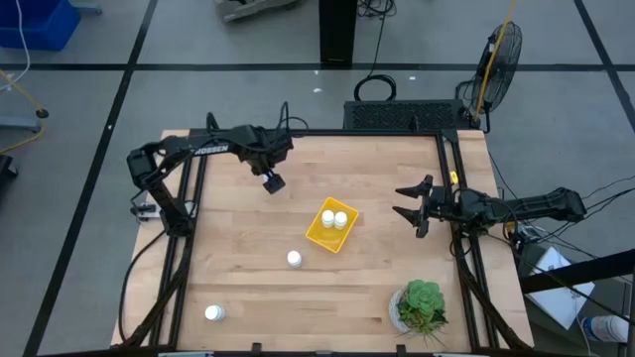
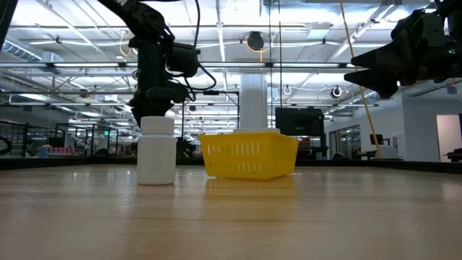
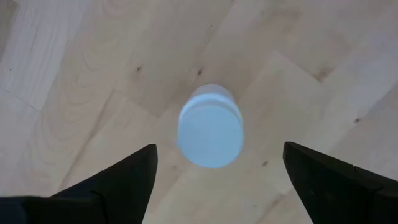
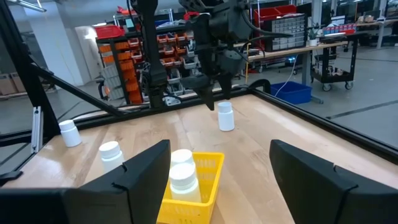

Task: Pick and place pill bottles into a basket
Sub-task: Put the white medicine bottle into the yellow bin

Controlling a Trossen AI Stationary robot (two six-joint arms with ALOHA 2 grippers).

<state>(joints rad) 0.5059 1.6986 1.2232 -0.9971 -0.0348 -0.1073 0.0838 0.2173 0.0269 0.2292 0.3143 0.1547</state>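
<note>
The pill bottle [image 3: 210, 127] that matters now stands upright on the bench [image 1: 248, 228] toward its far edge, straight below the left claw [image 1: 273, 180]; the left wrist view looks down its long axis onto the round white cap, centred between the two dark fingers [image 3: 118, 180], which stand wide apart and clear of it. The right wrist view shows the same bottle [image 4: 226, 116] just under that claw. So I judge the coming move to be a plain vertical descent. The right claw [image 1: 412, 203] hangs spread wide near the right edge, farther off, beside the yellow basket [image 1: 319, 234], which already holds two bottles [image 1: 333, 219]. Two other bottles wait, one [image 1: 294, 259] just on the near side of the basket, one [image 1: 213, 313] at the near-left corner.
</note>
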